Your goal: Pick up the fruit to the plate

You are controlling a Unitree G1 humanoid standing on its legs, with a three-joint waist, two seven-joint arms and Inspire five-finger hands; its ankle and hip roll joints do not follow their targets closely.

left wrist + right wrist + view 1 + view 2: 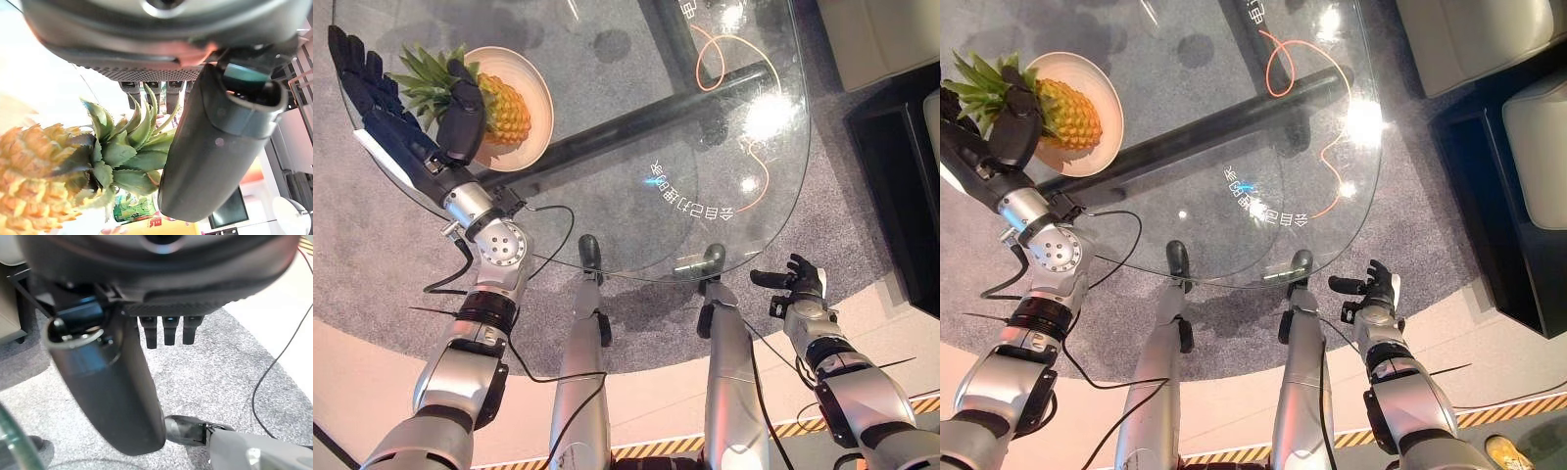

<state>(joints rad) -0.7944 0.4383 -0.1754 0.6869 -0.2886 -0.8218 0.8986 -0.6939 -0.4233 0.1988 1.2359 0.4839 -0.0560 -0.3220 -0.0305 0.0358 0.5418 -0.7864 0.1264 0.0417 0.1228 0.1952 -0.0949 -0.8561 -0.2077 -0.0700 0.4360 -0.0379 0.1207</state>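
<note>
Fingers [357, 69] of the left hand [406, 122] stretch straight past the leafy crown, thumb beside the pineapple [499, 108], gripping nothing. That fruit stands upright on the plate [533, 127], so the step looks like release: lift the hand away cleanly without snagging the leaves. Left wrist view shows leaves lying between thumb and fingers. Right hand [1371, 294] hangs relaxed and empty off the glass table [705, 147].

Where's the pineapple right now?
The pineapple stands on the plate at the glass table's far left in the eye views, with the left hand open beside its leafy crown.
</note>
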